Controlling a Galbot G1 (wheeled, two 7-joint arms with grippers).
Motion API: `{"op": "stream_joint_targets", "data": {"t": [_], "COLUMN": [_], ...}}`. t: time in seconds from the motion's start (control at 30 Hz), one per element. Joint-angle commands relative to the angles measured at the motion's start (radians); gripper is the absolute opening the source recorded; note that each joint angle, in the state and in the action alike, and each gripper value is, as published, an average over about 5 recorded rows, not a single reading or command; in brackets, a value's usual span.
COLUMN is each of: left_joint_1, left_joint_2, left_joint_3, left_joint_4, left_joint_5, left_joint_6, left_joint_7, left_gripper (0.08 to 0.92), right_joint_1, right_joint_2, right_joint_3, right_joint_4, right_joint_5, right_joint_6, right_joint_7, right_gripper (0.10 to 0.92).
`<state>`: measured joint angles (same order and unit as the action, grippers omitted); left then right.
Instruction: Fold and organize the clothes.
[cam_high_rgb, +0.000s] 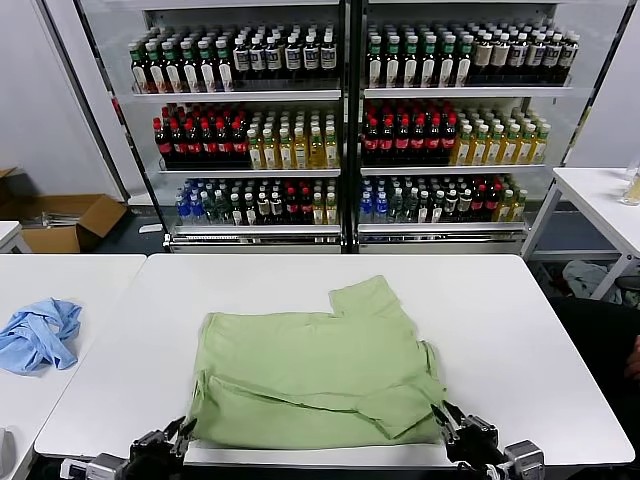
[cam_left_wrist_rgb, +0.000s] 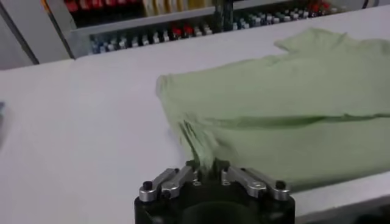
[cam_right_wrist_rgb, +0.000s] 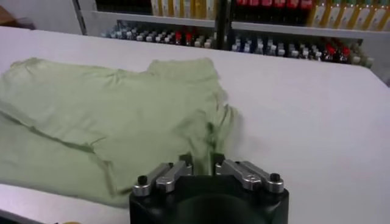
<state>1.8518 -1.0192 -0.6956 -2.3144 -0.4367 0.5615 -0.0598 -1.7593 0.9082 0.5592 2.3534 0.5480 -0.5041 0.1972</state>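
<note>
While low at the table's near edge, both grippers flank the polo shirt (cam_high_rgb: 315, 375).

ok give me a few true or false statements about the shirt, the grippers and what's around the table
1. The green shirt lies partly folded on the white table. True.
2. The left gripper is at the table's far edge by the fridge. False: it is at the near edge, by the shirt's near left corner.
3. A light blue garment lies on the same table as the shirt. False: it is on the separate table to the left.
4. The right gripper is at the shirt's near right corner. True.
5. Bottle shelves stand behind the table. True.
</note>
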Motion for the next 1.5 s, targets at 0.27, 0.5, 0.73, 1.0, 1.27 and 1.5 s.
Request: {"op": "stream_joint_targets", "data": {"t": [0.27,0.5,0.73,1.0,1.27,1.5], "left_joint_1": [-0.331,-0.502,-0.672,-0.854,-0.99,-1.03], "left_joint_2": [0.078,0.128,0.162,0.15,0.123,0.097], "left_joint_3": [0.019,0.087,0.181,0.331,0.419,0.435], "left_joint_4": [0.164,0.362,0.5,0.667,0.846,0.927], "left_joint_5": [-0.164,-0.229,-0.249,-0.244,-0.225,-0.191], "left_joint_6": [-0.087,-0.095,-0.093,-0.093,-0.098,-0.109], "left_joint_7": [0.034,0.061,0.07,0.09,0.132,0.174], "left_gripper": [0.576,0.775,0.822,0.823,0.823,0.822], "right_joint_1": [0.598,0.924,1.118,1.269,1.311,1.314], "right_joint_2": [0.028,0.103,0.195,0.289,0.348,0.388], "right_joint_3": [-0.243,-0.451,-0.582,-0.617,-0.612,-0.612], "right_joint_4": [-0.235,-0.472,-0.709,-0.982,-1.178,-1.267], "right_joint_5": [0.08,0.068,0.061,0.055,0.001,-0.027], "right_joint_6": [-0.072,-0.074,-0.074,-0.072,-0.025,0.016], "right_joint_7": [0.083,0.093,0.097,0.086,0.064,0.053], "right_gripper": [0.689,0.818,0.823,0.823,0.822,0.823]}}
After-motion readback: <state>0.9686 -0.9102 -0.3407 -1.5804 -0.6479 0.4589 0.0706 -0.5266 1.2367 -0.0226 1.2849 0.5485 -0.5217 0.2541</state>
